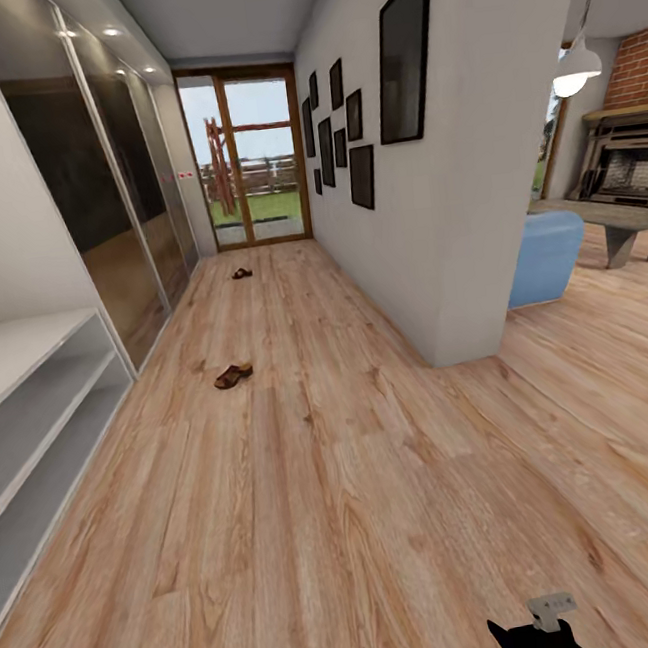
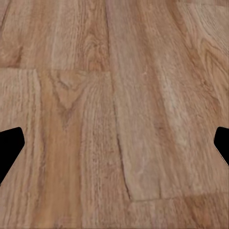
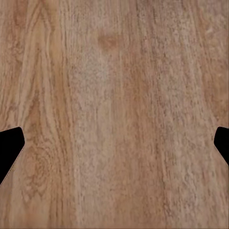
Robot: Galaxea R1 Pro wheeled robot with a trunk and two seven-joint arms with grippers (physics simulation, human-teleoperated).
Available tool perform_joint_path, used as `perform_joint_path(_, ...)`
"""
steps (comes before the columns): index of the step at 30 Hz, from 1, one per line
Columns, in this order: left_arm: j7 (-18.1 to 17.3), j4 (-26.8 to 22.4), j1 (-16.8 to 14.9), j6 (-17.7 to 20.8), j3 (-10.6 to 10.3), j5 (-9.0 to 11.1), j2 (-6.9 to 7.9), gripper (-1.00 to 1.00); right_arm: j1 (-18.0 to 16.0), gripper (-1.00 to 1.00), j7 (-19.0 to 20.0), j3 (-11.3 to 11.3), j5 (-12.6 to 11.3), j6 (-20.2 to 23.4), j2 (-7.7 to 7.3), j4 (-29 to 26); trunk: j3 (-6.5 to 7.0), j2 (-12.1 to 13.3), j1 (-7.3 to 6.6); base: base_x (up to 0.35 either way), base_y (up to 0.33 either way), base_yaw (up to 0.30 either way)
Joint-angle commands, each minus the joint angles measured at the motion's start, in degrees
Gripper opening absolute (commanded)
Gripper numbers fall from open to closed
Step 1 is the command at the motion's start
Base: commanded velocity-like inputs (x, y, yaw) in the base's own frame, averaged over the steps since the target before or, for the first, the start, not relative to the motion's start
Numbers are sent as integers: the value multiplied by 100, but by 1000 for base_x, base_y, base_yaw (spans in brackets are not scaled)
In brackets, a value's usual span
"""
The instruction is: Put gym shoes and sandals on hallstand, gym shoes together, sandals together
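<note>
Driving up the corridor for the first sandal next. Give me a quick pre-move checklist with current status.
1. Near sandal located on the corridor floor ahead: ok.
2. Second sandal located farther up, near the glass door: ok.
3. Gym shoes located: cannot tell; not seen from here.
4. Left gripper open and empty, bare planks between its fingertips: ok.
5. Right gripper open and empty, bare planks between its fingertips: ok.
6. Path to the near sandal free, white shelf unit off to the left: ok.

Framed pictures [image 1: 357, 129] — blue ottoman [image 1: 545, 256] — brick fireplace [image 1: 636, 163].
</note>
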Motion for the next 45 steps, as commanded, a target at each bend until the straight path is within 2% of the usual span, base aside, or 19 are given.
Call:
perform_joint_path(1,-58,6,-5,-1,32,27,-2,100,-4,100,45,-11,-47,-6,-1,7,-5,-2,2,338,0,0)
perform_joint_path(45,-58,5,-5,-1,32,35,-2,100,-4,100,51,-5,-40,3,-1,7,-5,-2,2,338,-64,0)
